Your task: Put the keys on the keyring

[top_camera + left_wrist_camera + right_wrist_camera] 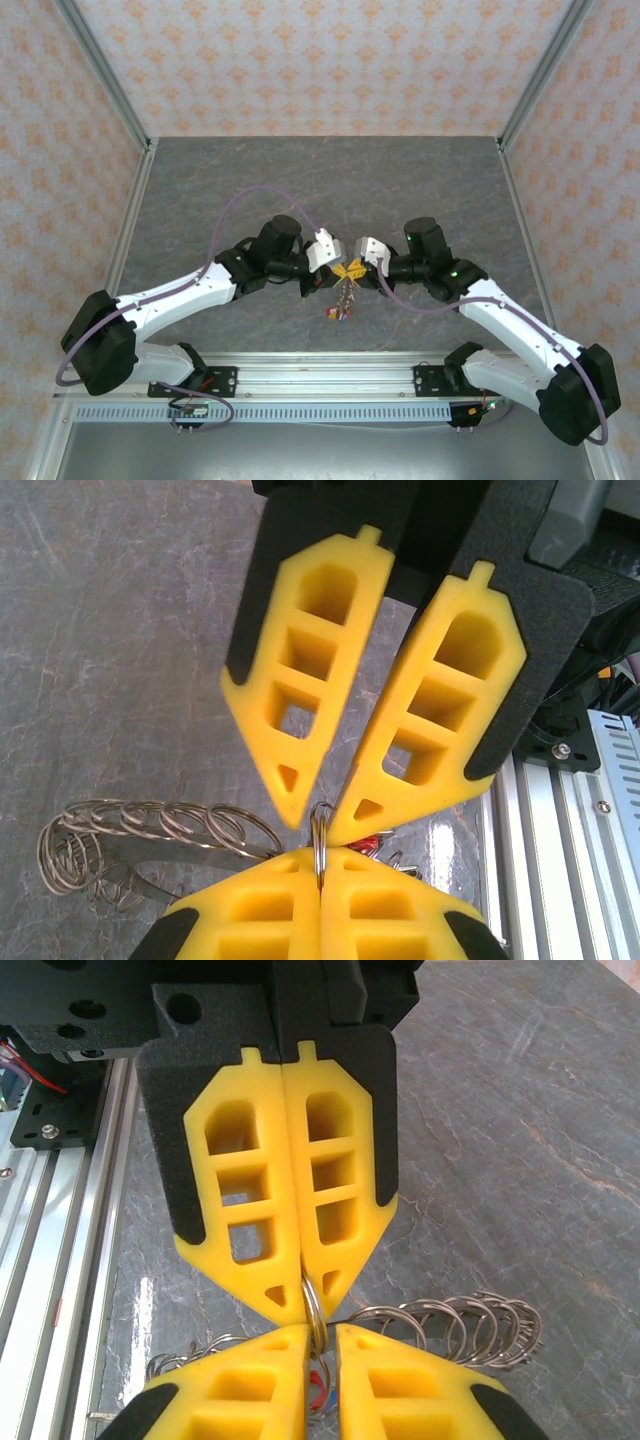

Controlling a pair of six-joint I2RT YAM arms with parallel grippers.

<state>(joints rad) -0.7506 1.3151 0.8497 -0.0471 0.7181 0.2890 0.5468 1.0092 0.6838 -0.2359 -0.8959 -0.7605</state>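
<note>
My two grippers meet tip to tip above the middle of the table. A small silver split ring, the keyring point(321, 832), stands on edge between them. My left gripper point(322, 868) is shut on its lower part. My right gripper point(322, 1338) straddles the same keyring point(314, 1310) with a narrow gap still showing between its fingers. A string of several linked silver rings point(150, 830) trails off to one side. Keys with red and blue tags point(320, 1392) hang beneath the grippers, mostly hidden. From above, the bunch of keys point(342, 300) dangles under the left gripper point(340, 270) and the right gripper point(358, 270).
The grey stone-patterned table point(320, 180) stretches beyond the arms, with patterned walls round it. An aluminium rail point(320, 375) runs along the near edge, close behind the grippers.
</note>
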